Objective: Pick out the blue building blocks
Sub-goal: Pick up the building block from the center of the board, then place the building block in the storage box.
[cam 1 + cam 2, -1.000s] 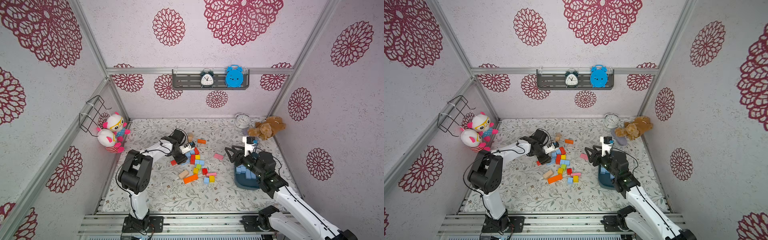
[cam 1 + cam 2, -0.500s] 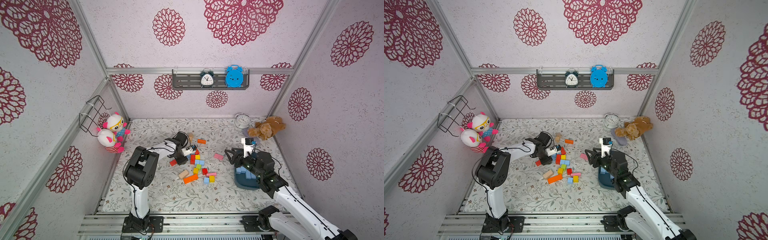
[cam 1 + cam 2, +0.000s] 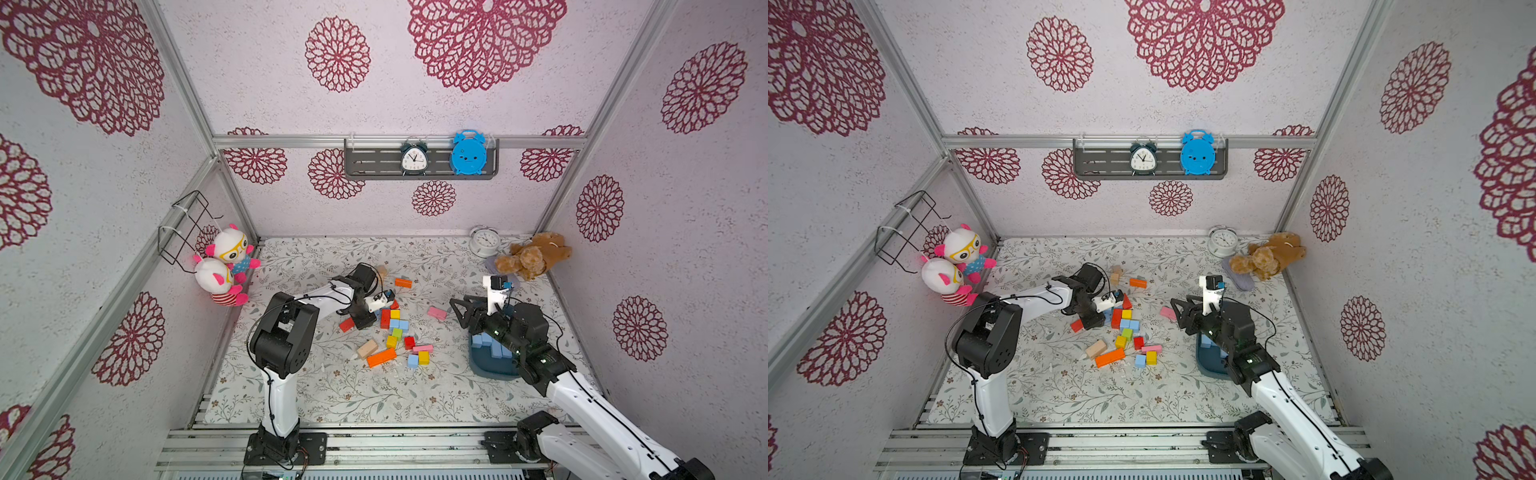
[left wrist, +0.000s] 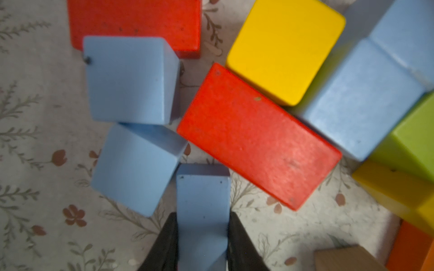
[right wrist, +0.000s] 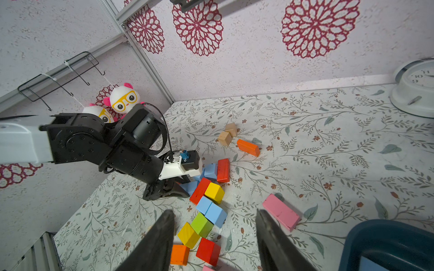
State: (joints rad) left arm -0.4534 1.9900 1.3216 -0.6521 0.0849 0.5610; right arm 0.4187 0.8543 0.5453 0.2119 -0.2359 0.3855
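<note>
The left gripper (image 4: 203,218) bites down at the edge of a scattered toy pile, its two black fingers (image 4: 164,241) clenched on the flanks of a narrow held blue block (image 4: 203,194) that juts out past the fingertips over the floral mat (image 4: 35,140). Off one finger's outer side, a nearer blue cube (image 4: 136,169) sits almost against the held piece. A farther blue cube (image 4: 130,79) touches it from beyond. Off the opposite finger, a red brick (image 4: 256,136) lies slantwise just past the block's end, with a yellow cube (image 4: 284,49) against its far edge. A pair of blue blocks (image 4: 361,98) lies side by side beyond that, next to a green block (image 4: 415,140). The close, soft wrist picture does not settle whether the gripped block is clear of the mat.

Across the mat, the right gripper (image 5: 214,212) hangs with its fingers (image 5: 164,234) spread and nothing between them, aimed at the pile. The dark teal tub (image 5: 387,237) sits close off one finger. A pink brick (image 5: 280,211) lies just ahead of that same fingertip, between tub and pile. In both top views the tub holds a heap of sorted blue blocks (image 3: 488,345) (image 3: 1206,343), partly hidden under the right arm. A lone blue cube (image 3: 412,360) (image 3: 1140,360) rests at the pile's near edge, well apart from either set of fingers.
</note>
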